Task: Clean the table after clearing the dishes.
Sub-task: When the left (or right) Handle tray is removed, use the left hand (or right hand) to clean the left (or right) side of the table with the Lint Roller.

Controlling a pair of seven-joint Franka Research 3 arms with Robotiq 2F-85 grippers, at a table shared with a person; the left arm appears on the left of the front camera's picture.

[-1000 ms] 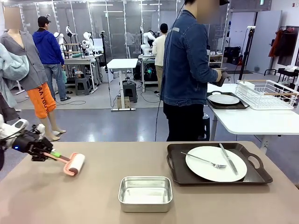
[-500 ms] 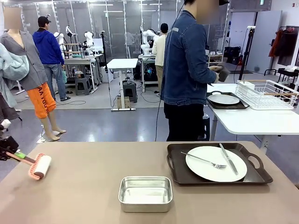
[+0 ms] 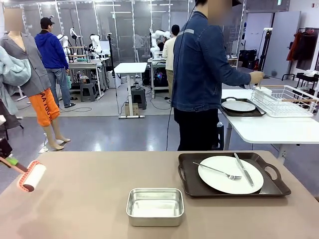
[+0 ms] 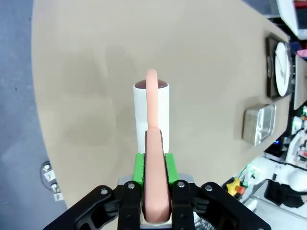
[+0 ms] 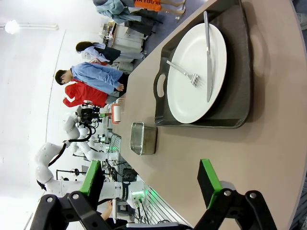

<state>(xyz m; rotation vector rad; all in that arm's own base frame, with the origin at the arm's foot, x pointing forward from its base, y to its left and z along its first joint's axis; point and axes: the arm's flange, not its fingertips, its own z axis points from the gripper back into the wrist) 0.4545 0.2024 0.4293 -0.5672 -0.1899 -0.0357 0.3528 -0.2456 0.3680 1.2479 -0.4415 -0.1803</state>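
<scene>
Since a second ago my left arm has drawn back toward the left edge of the table [image 3: 89, 209], carrying the lint roller [image 3: 32, 177] from well inside the tabletop out to its left border. The left gripper [image 4: 155, 167] is clamped on the roller's salmon-pink handle, green pads pressed to either side, with the white roll pointing out over the beige surface. I cannot tell whether the roll touches the top. In the same second the person [image 3: 199, 74] at the far side, who had a dark object held close to the body, has stretched a hand [image 3: 257, 76] out to the wire rack [image 3: 286, 99] on the white table [image 3: 269, 129]. Nothing else on the beige table has shifted.

By count there are two dark trays. One tray [image 3: 187, 181] sits on the right half of the beige table and bears one white plate [image 3: 219, 181] with one fork [image 3: 219, 171] and one knife [image 3: 244, 170] across it. The second tray [image 3: 242, 113] lies on the white table beside the rack, with the second plate [image 3: 238, 105] on it. One steel pan [image 3: 155, 206] stands near the middle of the beige table's near edge, apart from the tray. My right gripper [image 5: 149, 179] hangs with its fingers spread wide around nothing, looking along the table past the near tray.
</scene>
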